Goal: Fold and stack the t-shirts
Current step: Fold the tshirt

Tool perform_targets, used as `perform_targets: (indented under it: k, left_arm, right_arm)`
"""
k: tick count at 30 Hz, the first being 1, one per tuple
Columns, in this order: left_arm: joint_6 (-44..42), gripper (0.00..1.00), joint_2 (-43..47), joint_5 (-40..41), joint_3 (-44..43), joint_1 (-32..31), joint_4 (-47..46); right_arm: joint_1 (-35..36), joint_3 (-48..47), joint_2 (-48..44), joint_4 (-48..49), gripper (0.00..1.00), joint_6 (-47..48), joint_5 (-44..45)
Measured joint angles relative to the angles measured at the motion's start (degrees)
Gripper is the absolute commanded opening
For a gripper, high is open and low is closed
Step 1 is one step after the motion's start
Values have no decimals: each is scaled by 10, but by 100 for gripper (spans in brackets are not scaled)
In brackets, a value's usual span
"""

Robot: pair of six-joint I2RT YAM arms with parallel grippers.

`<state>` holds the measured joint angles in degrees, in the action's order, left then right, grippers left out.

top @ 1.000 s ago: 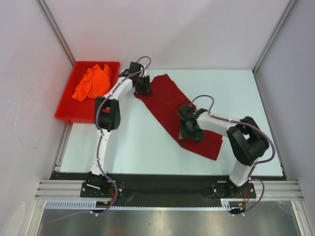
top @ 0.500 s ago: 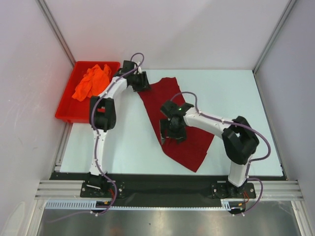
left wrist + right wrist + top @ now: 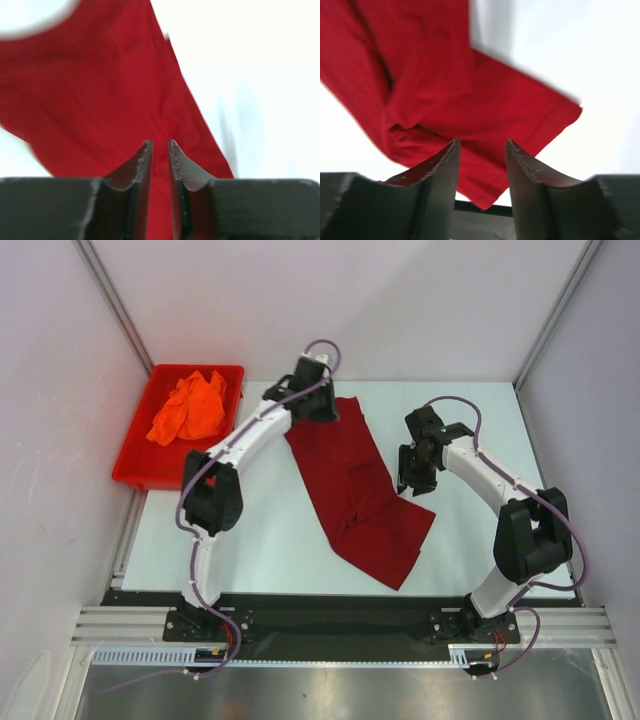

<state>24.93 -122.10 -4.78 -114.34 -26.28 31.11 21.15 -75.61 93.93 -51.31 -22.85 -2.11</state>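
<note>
Table (image 3: 250, 530): white top, walled on 3 sides, both arm bases at its near edge. Dark red shirt (image 3: 350, 480): lies flat on the table as 1 long slanted band, far end near the back middle and near end right of centre, close to the front edge. It is rumpled around the middle, where a flap of cloth lies doubled over the layer below; the right wrist view shows that overlap and a stitched hem corner beyond it. Bin (image 3: 135, 465): red plastic, open top, at the far left corner of the table, well apart from the dark red shirt. Contents: 1 orange shirt (image 3: 190, 408), bunched loosely and unfolded, filling the far half; the bin's near half shows bare floor. Left gripper (image 3: 320, 408): reached out to the far end of the dark red shirt, above its corner. In the wrist view its fingers (image 3: 140, 165) stand a narrow slit apart with no cloth between them and red cloth filling the view beneath; contact with the cloth cannot be told. Right gripper (image 3: 415, 478): above the near part of the dark red shirt, by its right edge. Its fingers (image 3: 440, 170) are parted with a clear gap, holding nothing.
</note>
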Motion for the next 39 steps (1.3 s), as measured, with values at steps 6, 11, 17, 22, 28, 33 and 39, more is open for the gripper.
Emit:
perform_targets:
  k: [6, 11, 17, 22, 28, 33, 39]
  left_arm:
    - [44, 21, -77, 106, -23, -77, 64]
    - [82, 21, -140, 149, -24, -85, 89]
    - [111, 25, -168, 160, -57, -78, 99]
    - [117, 27, -183, 141, -64, -69, 85]
    - [129, 30, -196, 43, -75, -31, 64]
    - [143, 33, -244, -62, -139, 20, 44]
    - [146, 43, -273, -118, -180, 59, 28]
  right_arm:
    - [-6, 41, 17, 34, 45, 11, 10]
    - [-6, 89, 24, 55, 45, 10, 30]
    - [-5, 128, 38, 85, 43, 3, 44]
    - [10, 155, 50, 110, 45, -24, 63]
    - [45, 209, 3, 145, 49, -79, 93]
    - [125, 270, -56, 155, 50, -142, 73]
    - [187, 309, -96, 147, 51, -223, -7]
